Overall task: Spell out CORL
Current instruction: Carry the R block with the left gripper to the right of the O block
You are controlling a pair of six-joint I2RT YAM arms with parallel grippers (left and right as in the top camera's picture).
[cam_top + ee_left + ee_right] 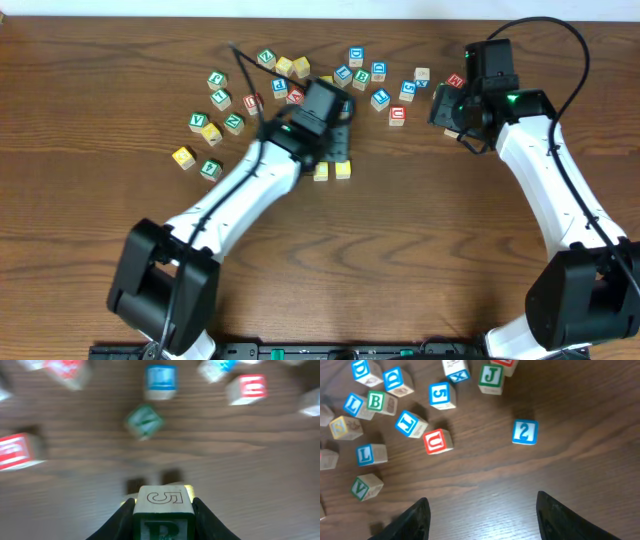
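Observation:
My left gripper (pixel 163 504) is shut on the green R cube (pixel 163 520), whose pale top face carries an outlined 5. From overhead that gripper (pixel 335 148) hangs just behind two yellow-topped cubes (pixel 332 171) standing side by side; the held cube hides nearly all of them in the left wrist view. My right gripper (pixel 482 502) is open over bare wood, with nothing between its fingers, and sits at the right of the cube scatter (pixel 447 112). A blue L cube (pixel 366 454) lies to its far left among the loose cubes.
Loose letter cubes spread across the back of the table (pixel 300 80). A red U cube (pixel 438 441) and a blue 2 cube (pixel 524 432) lie ahead of the right gripper. A green cube (pixel 144 420) and a blue one (pixel 161 381) lie ahead of the left.

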